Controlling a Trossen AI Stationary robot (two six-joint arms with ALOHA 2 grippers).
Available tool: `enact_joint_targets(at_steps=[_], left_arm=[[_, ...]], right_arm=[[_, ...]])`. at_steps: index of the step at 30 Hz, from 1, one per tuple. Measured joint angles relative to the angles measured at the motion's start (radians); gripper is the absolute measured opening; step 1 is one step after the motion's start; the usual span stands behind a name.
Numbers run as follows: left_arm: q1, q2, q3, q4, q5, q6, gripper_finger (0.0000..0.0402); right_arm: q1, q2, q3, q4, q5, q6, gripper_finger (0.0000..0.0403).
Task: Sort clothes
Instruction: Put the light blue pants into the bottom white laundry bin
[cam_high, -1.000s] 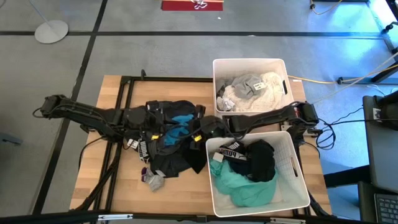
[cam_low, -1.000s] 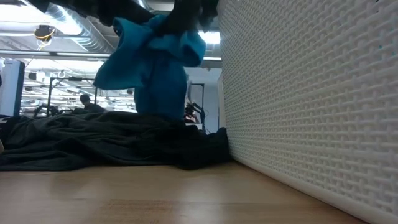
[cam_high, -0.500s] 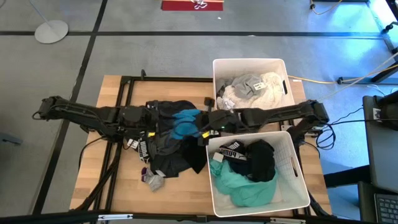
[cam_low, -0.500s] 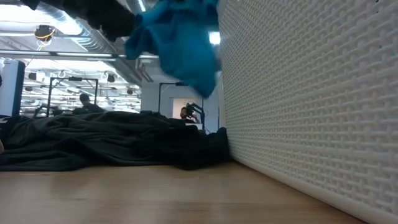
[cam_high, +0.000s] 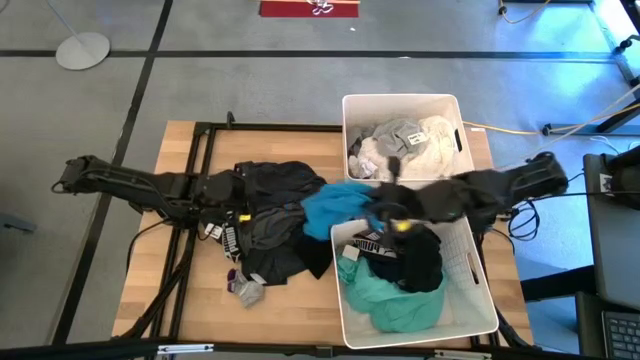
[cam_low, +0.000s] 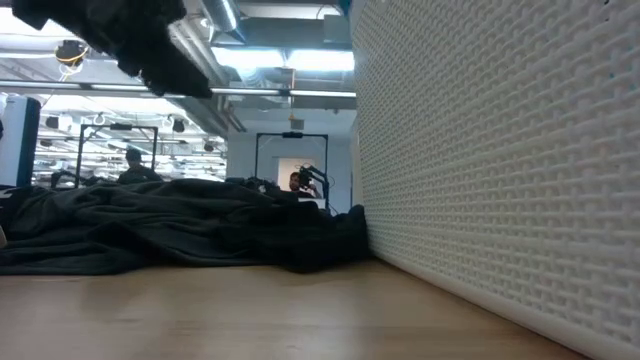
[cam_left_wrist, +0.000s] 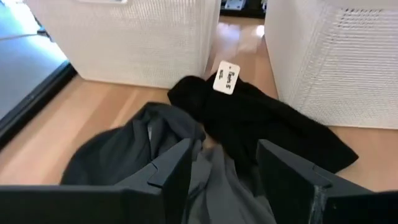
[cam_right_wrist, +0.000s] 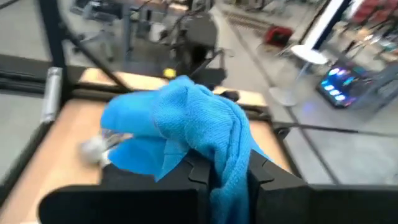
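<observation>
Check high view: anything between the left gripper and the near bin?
Yes. In the high view, dark garments cover the table between the left gripper and the near bin.

Wooden counter (cam_high: 170, 280) carries: two white bins, far bin (cam_high: 402, 103) and near bin (cam_high: 470, 300), both on right side; dark clothes pile (cam_high: 275, 225) mid-counter, touching near bin; small grey sock (cam_high: 245, 289) just beside pile.

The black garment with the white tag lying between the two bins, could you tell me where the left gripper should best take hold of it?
Probably at the raised bunched end of the black garment beside the white tag, coming from above: the cloth humps there, while the rest lies flat. The left gripper hovers open nearby.
</observation>
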Motion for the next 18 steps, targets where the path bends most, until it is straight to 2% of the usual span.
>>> enact_joint_targets(at_steps=[8,14,18], left_arm=[[0.0,0.001,-0.071,0.077,0.0,-0.066,0.0171],[0.0,0.001,-0.112,0.157,-0.001,-0.075,0.0171],[0.0,0.001,-0.112,0.166,-0.004,-0.073,0.0171]], right_arm=[[0.171,-0.102,-0.001,-0.157,-0.001,0.25,0.0035],[0.276,-0.108,-0.002,-0.259,-0.066,0.36,0.0035],[0.32,-0.095,-0.065,-0.275,-0.051,0.435,0.0035]])
